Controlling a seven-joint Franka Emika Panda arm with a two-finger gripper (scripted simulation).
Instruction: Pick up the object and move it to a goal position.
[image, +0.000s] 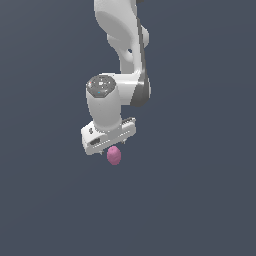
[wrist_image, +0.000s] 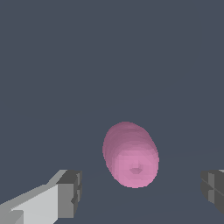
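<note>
The object, a small pink egg-shaped lump, lies on the dark grey floor just under the white gripper. In the wrist view the object sits between the two fingers, closer to neither by much, with clear gaps on both sides. The gripper is open; one grey fingertip and the other fingertip stand far apart and do not touch the lump. In the exterior view the gripper hangs right above the lump and its fingers are mostly hidden by the hand.
The white arm reaches down from the top of the exterior view. The plain dark grey floor surrounds the lump.
</note>
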